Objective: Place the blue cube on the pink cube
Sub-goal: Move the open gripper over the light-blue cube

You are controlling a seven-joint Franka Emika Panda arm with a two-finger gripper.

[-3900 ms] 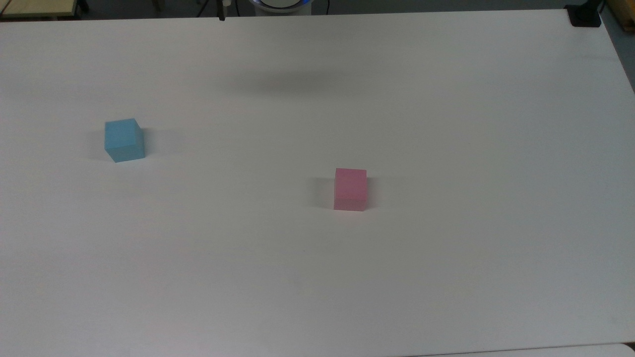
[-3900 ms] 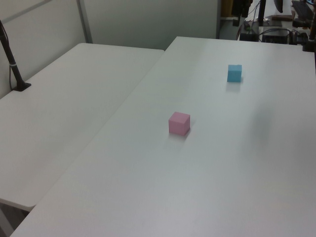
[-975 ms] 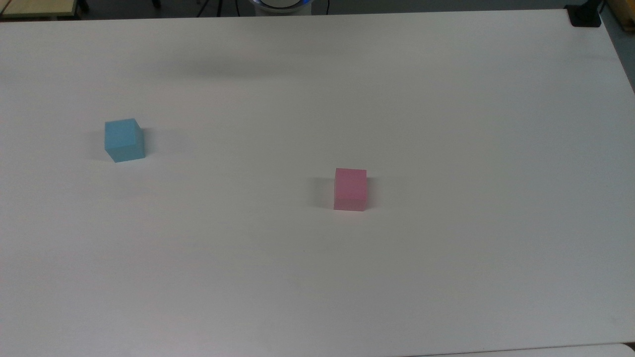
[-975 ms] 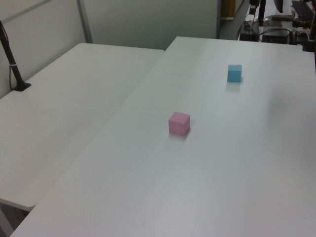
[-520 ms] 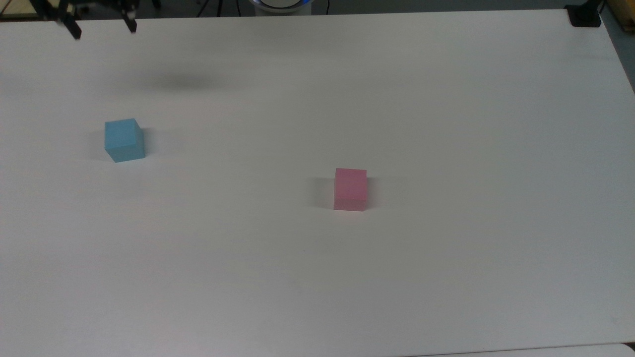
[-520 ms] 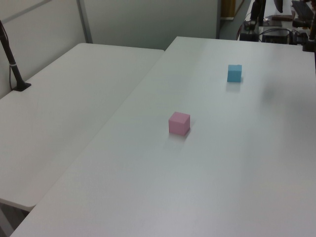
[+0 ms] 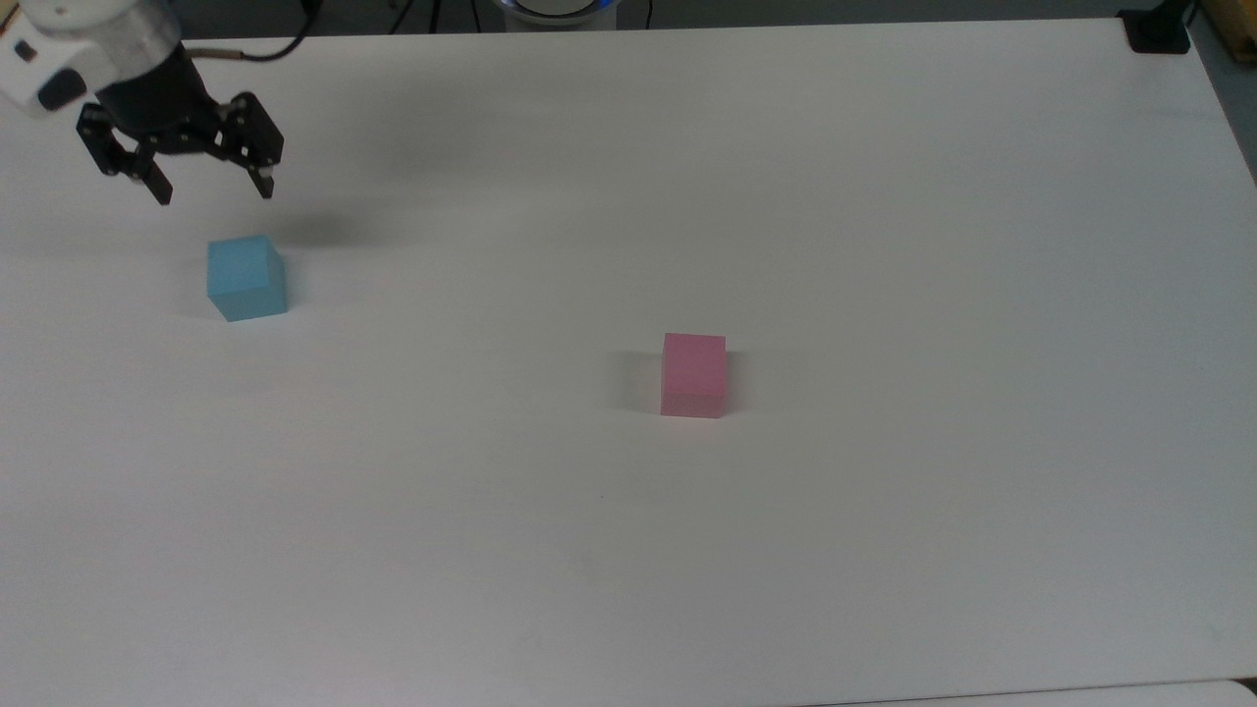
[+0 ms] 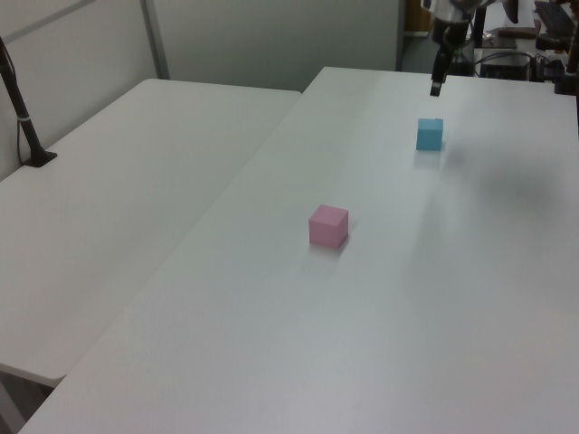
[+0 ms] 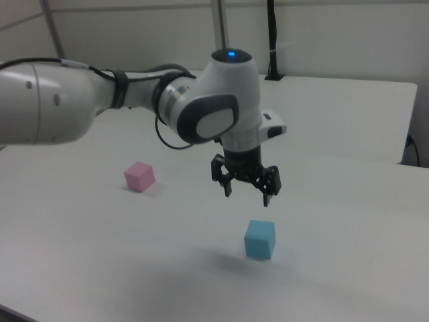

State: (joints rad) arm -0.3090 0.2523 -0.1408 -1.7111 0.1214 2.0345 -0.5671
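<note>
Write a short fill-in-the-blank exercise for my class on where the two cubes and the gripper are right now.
1. The gripper hangs above the ____ cube.
2. Its fingers are ____.
3. The blue cube and the pink cube both rest on the ____.

Missing words: blue; open; table

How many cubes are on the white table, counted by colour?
Light sky-blue matte cube: 1
Pale pink matte cube: 1
Total: 2 cubes, standing apart on the white table.
</note>
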